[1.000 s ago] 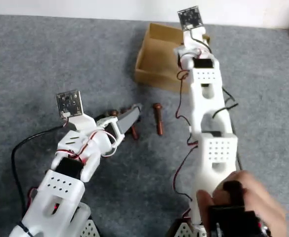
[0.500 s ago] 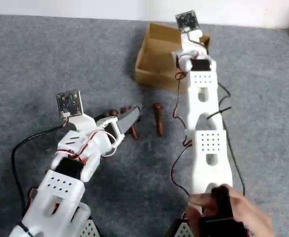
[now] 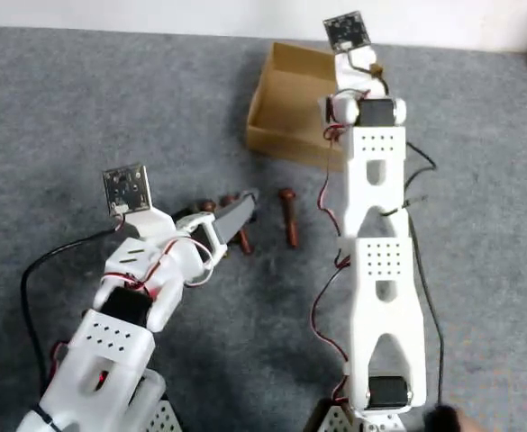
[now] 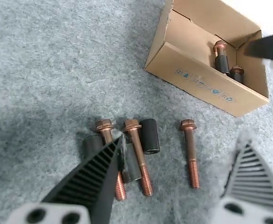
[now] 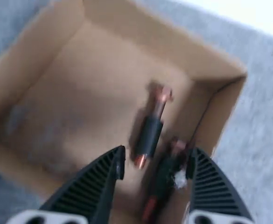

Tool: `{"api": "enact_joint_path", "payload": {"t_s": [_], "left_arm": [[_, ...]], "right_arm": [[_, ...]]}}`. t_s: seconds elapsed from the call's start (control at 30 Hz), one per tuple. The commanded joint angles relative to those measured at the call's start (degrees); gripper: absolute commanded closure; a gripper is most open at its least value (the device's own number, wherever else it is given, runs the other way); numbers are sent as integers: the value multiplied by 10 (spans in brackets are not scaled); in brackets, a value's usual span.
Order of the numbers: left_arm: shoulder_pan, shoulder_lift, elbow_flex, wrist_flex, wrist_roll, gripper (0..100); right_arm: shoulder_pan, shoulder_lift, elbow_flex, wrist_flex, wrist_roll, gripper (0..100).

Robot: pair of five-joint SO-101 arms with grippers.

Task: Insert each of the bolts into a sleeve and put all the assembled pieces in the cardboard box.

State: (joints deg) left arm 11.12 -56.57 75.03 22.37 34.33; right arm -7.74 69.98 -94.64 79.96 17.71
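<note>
The left gripper (image 4: 183, 140) hangs wide open and empty, low over loose parts on the grey mat (image 3: 83, 108). Just beneath it lies a pair of bolts (image 4: 138, 158), copper-coloured and side by side, with short black sleeves (image 4: 149, 135) touching or just beside them. A single bolt (image 4: 190, 154) lies a little to the right, apart from the rest. All three bolts run near to far, heads at the far end.

The right gripper (image 5: 157, 156), also spread open and holding nothing, hovers above the cardboard box (image 4: 206, 86) at the far side of the mat. Two assembled pieces (image 5: 150, 128) already lie inside it.

On this showing the left arm is much the nearer to the loose bolts — the right would have to come back towards the near side. Blue print on the box's outer wall is too small to read.
</note>
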Motion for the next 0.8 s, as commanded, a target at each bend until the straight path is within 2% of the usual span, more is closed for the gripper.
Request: {"api": "enact_joint_path", "payload": {"t_s": [0.0, 0.17, 0.23, 0.37, 0.5, 0.57, 0.77], "left_arm": [[-5, 1, -27, -11, -3, 653], [-6, 1, -27, -11, -6, 653], [-14, 2, -27, -12, -6, 653], [-40, 2, -31, -11, -6, 653], [-45, 2, -32, -11, -11, 653], [-43, 2, -40, -9, -42, 653], [-43, 3, -99, 111, -65, 652]], "right_arm": [[4, -75, -82, 60, 1, 802], [-1, -167, -82, 170, -4, 802], [-11, -210, -82, 211, -33, 803], [-1, -284, -81, 213, -90, 803], [0, -345, -80, 214, -96, 803], [-4, -373, -80, 214, -96, 803], [-12, -486, -61, 214, -96, 803]]}}
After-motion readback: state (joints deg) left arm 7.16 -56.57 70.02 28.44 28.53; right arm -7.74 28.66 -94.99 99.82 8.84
